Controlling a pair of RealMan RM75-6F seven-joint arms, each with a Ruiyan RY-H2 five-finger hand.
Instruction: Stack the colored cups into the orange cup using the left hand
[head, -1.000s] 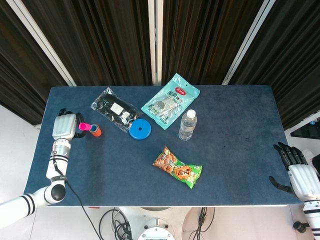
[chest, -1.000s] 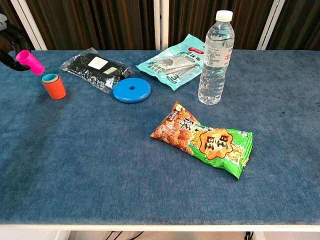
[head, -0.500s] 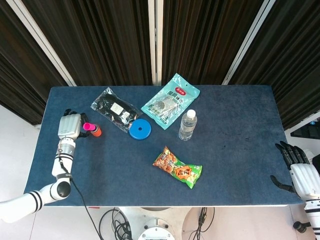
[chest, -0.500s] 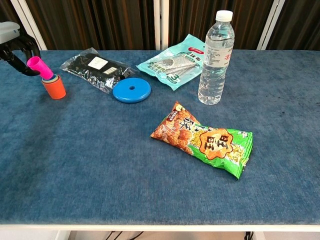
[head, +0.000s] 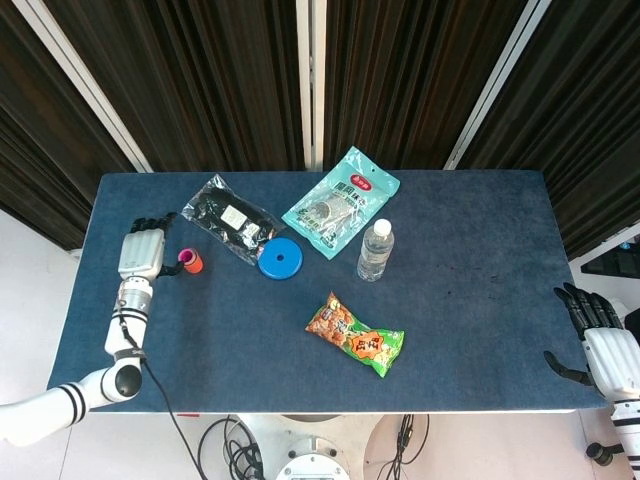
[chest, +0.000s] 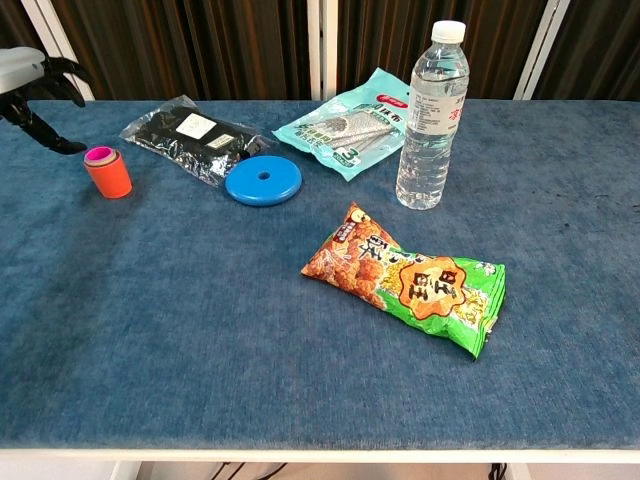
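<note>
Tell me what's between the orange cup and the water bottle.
In the chest view, the blue disc lies between the orange cup and the water bottle, with the black packet's near end just behind that line.

The counter (chest: 200, 330) is covered in dark blue cloth; on it, near its left edge, stands the orange cup (chest: 108, 175), upright, with a pink cup (chest: 99, 154) nested in its mouth; a black packet (chest: 185, 135) lies flat toward the back, with a blue disc (chest: 263, 181) just beside it; a teal packet (chest: 350, 122) lies further right; a water bottle (chest: 433, 115) stands upright near it; a snack bag (chest: 410, 278) lies nearer the front.
</note>
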